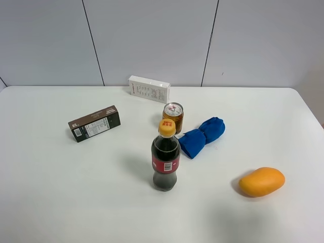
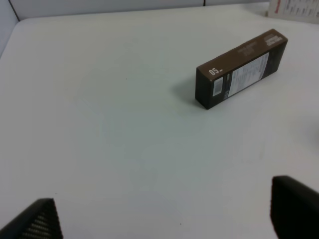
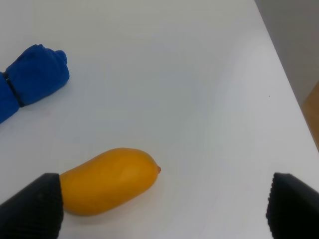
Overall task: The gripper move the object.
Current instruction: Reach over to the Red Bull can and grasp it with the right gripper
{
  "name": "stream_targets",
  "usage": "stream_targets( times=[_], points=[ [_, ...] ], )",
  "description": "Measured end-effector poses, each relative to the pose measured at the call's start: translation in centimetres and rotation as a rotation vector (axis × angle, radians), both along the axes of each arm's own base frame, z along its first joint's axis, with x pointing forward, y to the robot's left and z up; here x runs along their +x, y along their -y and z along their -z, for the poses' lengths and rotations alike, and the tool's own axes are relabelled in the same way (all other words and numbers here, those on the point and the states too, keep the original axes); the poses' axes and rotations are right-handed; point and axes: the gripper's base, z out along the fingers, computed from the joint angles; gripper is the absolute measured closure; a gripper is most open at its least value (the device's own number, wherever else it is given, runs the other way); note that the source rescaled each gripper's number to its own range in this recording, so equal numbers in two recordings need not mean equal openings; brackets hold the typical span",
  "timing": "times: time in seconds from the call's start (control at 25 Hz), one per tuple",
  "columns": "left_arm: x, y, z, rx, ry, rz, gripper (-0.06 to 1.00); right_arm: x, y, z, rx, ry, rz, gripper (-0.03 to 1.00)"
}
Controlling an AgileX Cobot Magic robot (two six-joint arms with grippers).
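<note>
- Both grippers sit closest to their wrist cameras: the left gripper [image 2: 164, 214] has its jaws spread wide with nothing between them, and the right gripper [image 3: 163, 204] is just as wide and empty; neither shows in the high view, so both look parked back from the work
- White surface [image 1: 61, 202] carries everything, with wide bare room to the left of and nearer than the cola bottle [image 1: 165, 157], and its right edge well beyond the mango
- Cola bottle stands upright near the middle; it is tall and probably easy to tip, so I judge it the main thing to steer around
- White box [image 1: 149, 88] lies far behind the bottle, close to the wall
- Brown box [image 1: 94, 123] lies on its side well to the bottle's left, ahead of the left gripper
- Blue cloth [image 1: 202, 135] is bunched behind and to the right of the bottle
- Mango [image 1: 261, 181] rests on its side well to the bottle's right, just ahead of the right gripper
- Gold-orange can [image 1: 173, 117], the object to move, stands upright just behind the bottle, untouched; whether the cloth touches it I cannot tell
- With the bottle in front and the cloth on the right, the can's left side and top look like the freest ways in
</note>
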Motion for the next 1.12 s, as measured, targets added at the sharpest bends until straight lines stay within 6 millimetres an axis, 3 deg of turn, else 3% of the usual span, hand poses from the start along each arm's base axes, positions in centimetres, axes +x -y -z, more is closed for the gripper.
stream_targets(
  times=[0.04, 1.12],
  points=[
    [0.00, 0.00, 0.00, 0.000, 0.000, 0.000, -0.06, 0.00, 0.00, 0.00, 0.000, 0.000, 0.000, 0.50],
    [0.00, 0.00, 0.00, 0.000, 0.000, 0.000, -0.06, 0.00, 0.00, 0.00, 0.000, 0.000, 0.000, 0.50]
  ],
)
